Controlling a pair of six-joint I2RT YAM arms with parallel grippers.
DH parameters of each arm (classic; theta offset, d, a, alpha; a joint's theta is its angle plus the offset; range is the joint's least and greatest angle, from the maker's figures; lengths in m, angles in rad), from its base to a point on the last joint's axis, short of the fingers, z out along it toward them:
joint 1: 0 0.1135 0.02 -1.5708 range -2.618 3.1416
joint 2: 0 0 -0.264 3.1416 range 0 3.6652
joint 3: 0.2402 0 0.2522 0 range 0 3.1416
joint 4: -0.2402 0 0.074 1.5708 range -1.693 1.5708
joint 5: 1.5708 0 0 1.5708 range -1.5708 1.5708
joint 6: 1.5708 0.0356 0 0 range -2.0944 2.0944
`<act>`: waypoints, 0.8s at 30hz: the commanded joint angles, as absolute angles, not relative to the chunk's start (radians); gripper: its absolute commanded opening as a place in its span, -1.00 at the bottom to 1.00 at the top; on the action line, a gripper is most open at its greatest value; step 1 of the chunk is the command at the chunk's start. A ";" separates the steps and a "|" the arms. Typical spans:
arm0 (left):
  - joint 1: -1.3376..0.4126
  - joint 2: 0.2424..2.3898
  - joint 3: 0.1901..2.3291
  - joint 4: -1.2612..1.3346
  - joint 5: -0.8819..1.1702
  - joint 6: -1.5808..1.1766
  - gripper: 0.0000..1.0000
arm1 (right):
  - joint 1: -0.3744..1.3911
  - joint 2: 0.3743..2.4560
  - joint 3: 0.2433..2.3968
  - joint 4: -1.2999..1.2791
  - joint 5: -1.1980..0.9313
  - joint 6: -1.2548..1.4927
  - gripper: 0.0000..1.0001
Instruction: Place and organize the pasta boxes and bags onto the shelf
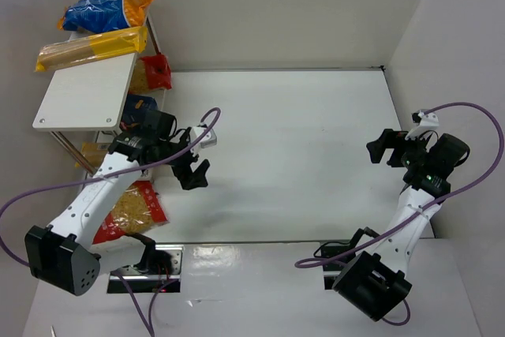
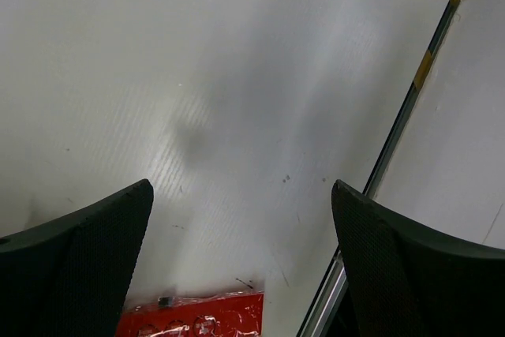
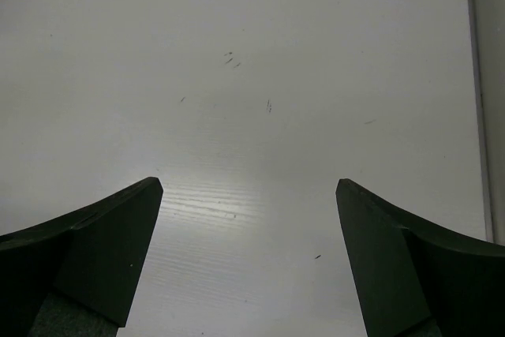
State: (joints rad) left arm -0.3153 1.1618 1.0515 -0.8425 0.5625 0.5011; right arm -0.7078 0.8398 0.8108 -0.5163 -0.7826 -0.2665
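No word, brand or number can be read in any view. On the far-left shelf, the blue-and-orange bag and the long yellow bag carry printing too small to make out. The clear bag, near left on the tabletop, has a red label showing only blurred pale marks.

The near half of the shelf top board is left bare; its far end is blocked by 2 bags, the long yellow spaghetti bag and the blue-and-orange bag; open table is seen to the shelf's right.
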 commanded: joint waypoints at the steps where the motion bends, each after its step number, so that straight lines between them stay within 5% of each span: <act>1: -0.310 1.135 1.110 -0.879 0.577 0.538 0.98 | -0.715 0.827 0.810 -0.495 -0.796 -0.262 0.99; 11: -0.321 1.123 1.154 -0.804 0.476 0.451 0.98 | -0.643 0.886 0.934 -0.597 -0.842 -0.350 0.99; 24: -0.321 1.206 1.399 -0.805 0.299 0.353 0.98 | 0.245 1.396 1.334 -0.848 -0.442 -0.572 0.99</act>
